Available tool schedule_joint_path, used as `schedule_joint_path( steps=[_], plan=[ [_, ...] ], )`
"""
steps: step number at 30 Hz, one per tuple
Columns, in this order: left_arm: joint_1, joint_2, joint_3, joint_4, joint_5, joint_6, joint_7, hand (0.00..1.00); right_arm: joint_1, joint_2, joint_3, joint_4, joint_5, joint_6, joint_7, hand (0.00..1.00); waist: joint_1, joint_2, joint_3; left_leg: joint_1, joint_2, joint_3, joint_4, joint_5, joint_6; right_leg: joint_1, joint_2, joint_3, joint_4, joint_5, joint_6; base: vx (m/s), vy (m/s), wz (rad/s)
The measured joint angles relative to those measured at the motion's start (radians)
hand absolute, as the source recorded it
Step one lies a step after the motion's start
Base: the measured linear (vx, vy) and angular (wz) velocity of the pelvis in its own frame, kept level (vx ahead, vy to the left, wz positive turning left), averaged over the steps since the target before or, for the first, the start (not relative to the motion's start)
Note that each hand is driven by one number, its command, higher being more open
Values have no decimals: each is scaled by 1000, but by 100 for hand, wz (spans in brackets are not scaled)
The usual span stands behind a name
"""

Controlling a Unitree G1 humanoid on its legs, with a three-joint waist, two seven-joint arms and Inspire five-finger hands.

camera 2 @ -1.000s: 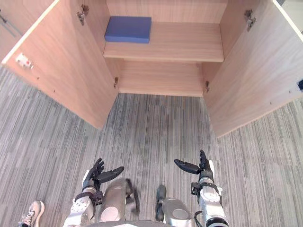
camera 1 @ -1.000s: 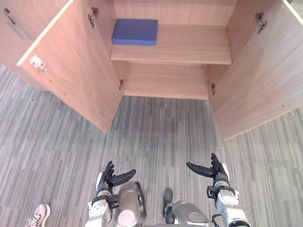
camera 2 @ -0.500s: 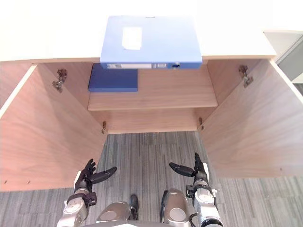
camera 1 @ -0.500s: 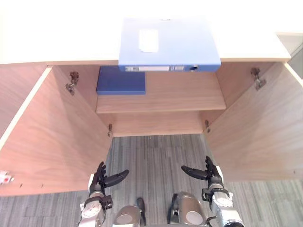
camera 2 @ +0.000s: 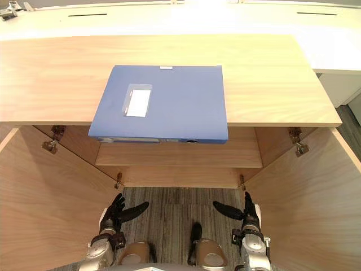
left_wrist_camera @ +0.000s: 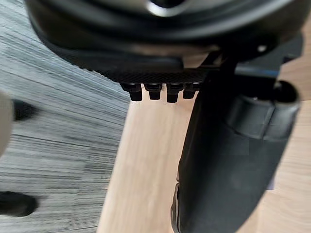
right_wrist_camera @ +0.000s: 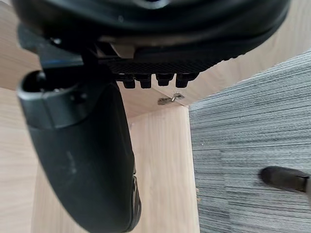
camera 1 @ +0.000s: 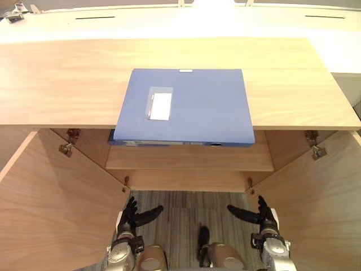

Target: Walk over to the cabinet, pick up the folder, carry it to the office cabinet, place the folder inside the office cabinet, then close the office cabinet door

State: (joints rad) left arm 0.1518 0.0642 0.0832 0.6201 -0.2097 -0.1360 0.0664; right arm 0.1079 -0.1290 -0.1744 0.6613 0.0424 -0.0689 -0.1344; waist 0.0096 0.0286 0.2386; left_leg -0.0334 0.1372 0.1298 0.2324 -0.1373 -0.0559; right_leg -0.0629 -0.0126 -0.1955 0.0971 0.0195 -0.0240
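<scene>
Your folder [camera 1: 186, 104] overhangs the cabinet top [camera 1: 56, 84], hiding the back of the shelf [camera 1: 192, 159]. At its 7 o'clock corner, a dark blue sliver [camera 1: 111, 135] is too covered to identify. The left door [camera 1: 56, 214] and right door [camera 1: 324, 209] are cropped at 9 and 3 o'clock.

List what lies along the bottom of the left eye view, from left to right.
left cabinet door, standing open → left hand, fingers straight → right hand, fingers straight → right cabinet door, standing open.
</scene>
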Motion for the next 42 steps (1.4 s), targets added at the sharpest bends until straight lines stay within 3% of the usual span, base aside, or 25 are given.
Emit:
schedule_joint_path(
  steps=[6, 10, 19, 28, 32, 36, 42],
  plan=[
    [50, 0, 5, -121, -6, -1, 1, 100, 63, 18, 3, -2, 3, -1, 3, 100, -1, 0, -22, 64, -60, 13, -120, 26, 25, 44, -41, 12, -81, 24, 44, 90, 129, -3],
    [112, 12, 6, -306, 2, -2, 3, 100, 64, 19, 3, -1, 4, -1, 5, 100, 0, -1, -23, 92, -82, 3, -140, 29, 29, 71, -48, 10, -94, 26, 47, 49, 63, 3],
    [249, 36, 18, -720, 95, -59, 25, 100, 68, 13, 1, 1, 3, -10, 11, 100, 5, 1, -53, 118, -87, -23, -155, 38, 44, 100, -51, -6, -96, 26, 47, -39, 1, 7],
    [317, 42, -14, -990, 180, -119, 86, 100, 97, -1, -14, 65, -6, -15, 4, 100, 6, 6, -76, 125, -85, -35, -151, 32, 35, 110, -55, -8, -79, 12, 56, -40, -8, 4],
    [326, 79, -55, -1026, 238, -126, 112, 100, 97, -3, -9, 81, -7, -15, 0, 100, 6, 6, -79, 126, -85, -33, -146, 33, 36, 110, -54, -5, -79, 14, 54, 3, -2, -1],
    [319, 165, -100, -1067, 359, -129, 137, 100, 97, -11, 32, 100, -12, -16, -7, 100, 4, 7, -102, 137, -85, -20, -146, 35, 39, 114, -48, 12, -79, 15, 54, 8, -3, -11],
    [234, 297, -170, -1097, 486, -154, 128, 100, 101, -19, 68, 118, -37, -17, -8, 100, -6, 9, -120, 165, -86, 0, -155, 34, 39, 129, -47, 31, -81, 20, 55, -24, 10, -10]
  ],
)
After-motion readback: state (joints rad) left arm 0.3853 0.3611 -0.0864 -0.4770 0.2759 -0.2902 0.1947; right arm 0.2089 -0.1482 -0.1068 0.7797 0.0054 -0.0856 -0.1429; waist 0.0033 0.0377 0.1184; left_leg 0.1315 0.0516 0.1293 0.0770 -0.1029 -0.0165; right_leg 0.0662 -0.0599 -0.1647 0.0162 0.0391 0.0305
